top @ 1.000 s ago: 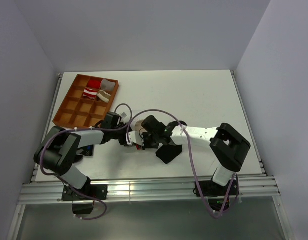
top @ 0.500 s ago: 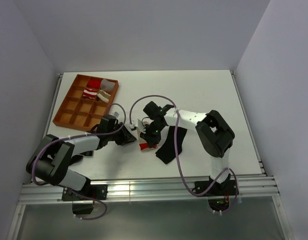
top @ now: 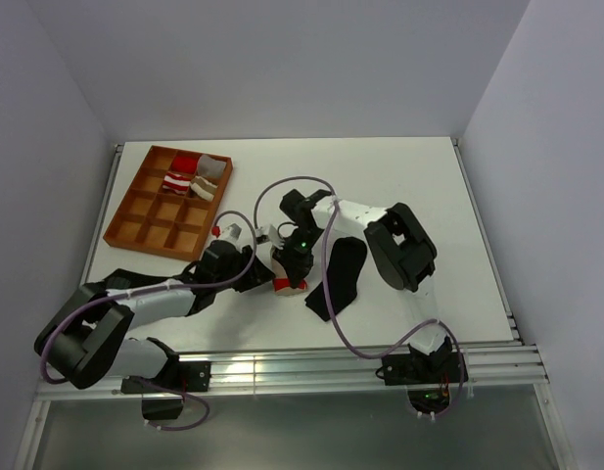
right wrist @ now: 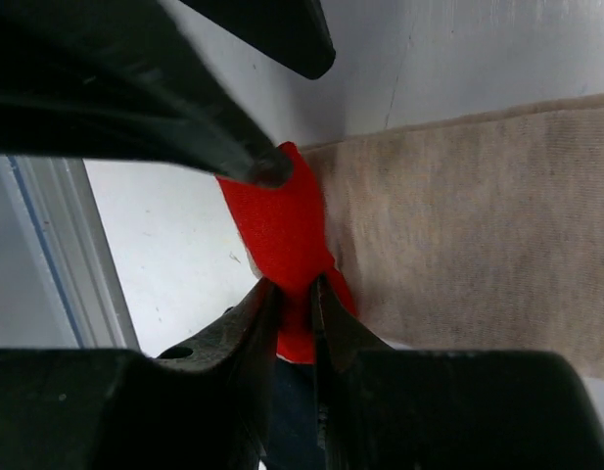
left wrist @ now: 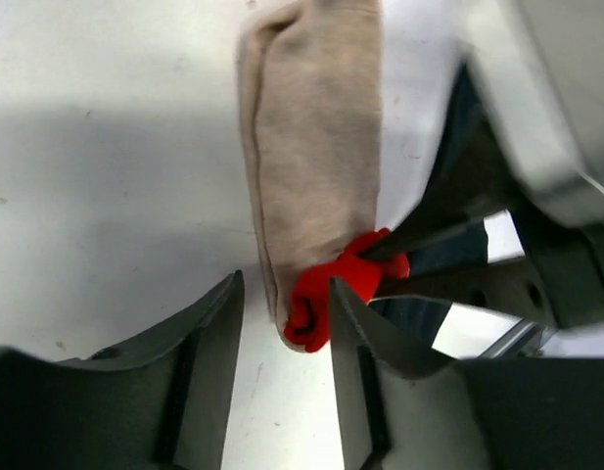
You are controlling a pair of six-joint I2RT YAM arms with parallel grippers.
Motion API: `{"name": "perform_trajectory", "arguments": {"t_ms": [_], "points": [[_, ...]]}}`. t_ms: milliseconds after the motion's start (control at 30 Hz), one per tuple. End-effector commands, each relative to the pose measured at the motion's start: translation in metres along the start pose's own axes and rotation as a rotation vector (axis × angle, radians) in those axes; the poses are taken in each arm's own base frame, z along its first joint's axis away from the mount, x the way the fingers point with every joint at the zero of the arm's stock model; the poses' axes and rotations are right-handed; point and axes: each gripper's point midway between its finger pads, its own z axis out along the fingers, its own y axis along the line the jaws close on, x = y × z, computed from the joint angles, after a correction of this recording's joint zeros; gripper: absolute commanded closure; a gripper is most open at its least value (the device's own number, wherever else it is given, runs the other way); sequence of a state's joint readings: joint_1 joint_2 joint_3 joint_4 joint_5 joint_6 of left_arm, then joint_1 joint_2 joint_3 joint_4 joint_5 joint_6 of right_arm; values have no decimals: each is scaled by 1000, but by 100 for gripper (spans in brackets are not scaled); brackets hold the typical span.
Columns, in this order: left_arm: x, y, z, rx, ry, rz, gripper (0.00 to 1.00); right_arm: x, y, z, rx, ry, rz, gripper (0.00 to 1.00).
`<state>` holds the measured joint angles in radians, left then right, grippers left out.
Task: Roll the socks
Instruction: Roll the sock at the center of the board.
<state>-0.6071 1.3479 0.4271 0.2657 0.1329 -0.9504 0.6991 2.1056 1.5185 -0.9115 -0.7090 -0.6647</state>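
Observation:
The beige sock (left wrist: 316, 147) lies flat on the white table, its red end (left wrist: 326, 294) bunched up. My right gripper (right wrist: 294, 294) is shut on that red end (right wrist: 277, 220), with the beige part (right wrist: 478, 215) stretching off to the right. My left gripper (left wrist: 285, 338) stands open around the red tip, which touches the right finger and leaves a gap to the left finger. In the top view both grippers meet at the red end (top: 282, 285), the left gripper (top: 260, 273) coming from the left and the right gripper (top: 294, 266) from above. The black sock (top: 339, 274) lies just to their right.
An orange compartment tray (top: 145, 223) sits at the back left, with red, grey, beige and red-and-white striped bundles (top: 179, 181) in its far cells. The right arm's purple cable (top: 326, 294) crosses the black sock. The table's front rail (top: 282, 367) runs close below.
My left gripper's jaws have widened around the red end and its wrist has shifted a little right. The right arm has folded in toward the table's middle, keeping its pinch on the red end.

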Motion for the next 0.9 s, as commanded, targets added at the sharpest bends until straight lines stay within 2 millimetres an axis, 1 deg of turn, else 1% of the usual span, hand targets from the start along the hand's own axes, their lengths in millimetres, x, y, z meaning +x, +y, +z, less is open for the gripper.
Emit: {"name": "perform_trajectory", "arguments": {"t_ms": [0, 67, 100, 133, 200, 233, 367, 433, 467, 633, 667, 700, 867], "points": [[-26, -27, -6, 113, -149, 127, 53, 11, -9, 4, -2, 48, 67, 87], [-26, -30, -8, 136, -158, 161, 52, 13, -9, 7, -29, 62, 91, 87], [-25, -32, -8, 151, -157, 180, 51, 13, -8, 5, -41, 67, 101, 87], [-26, -38, -9, 185, -170, 197, 51, 13, -9, 5, -47, 65, 106, 87], [-25, -41, -9, 207, -171, 234, 51, 13, -11, 7, -57, 68, 123, 87], [-25, -47, -9, 233, -174, 257, 51, 13, -11, 6, -59, 67, 131, 87], [-17, -51, -1, 271, -142, 323, 51, 13, -11, 4, -69, 64, 144, 87], [-11, -49, 2, 285, -126, 340, 51, 14, -12, 5, -68, 68, 150, 87], [-13, -54, 2, 310, -139, 348, 51, 14, -12, 5, -71, 67, 151, 87], [-5, -54, 7, 347, -114, 380, 51, 15, -10, 3, -98, 65, 173, 87], [0, -51, 10, 351, -93, 383, 51, 15, -11, 2, -99, 61, 178, 87], [-1, -54, 10, 370, -99, 389, 51, 15, -10, 1, -105, 59, 180, 87], [12, -49, 19, 383, -42, 383, 52, 14, -14, -1, -105, 48, 206, 87]]}}
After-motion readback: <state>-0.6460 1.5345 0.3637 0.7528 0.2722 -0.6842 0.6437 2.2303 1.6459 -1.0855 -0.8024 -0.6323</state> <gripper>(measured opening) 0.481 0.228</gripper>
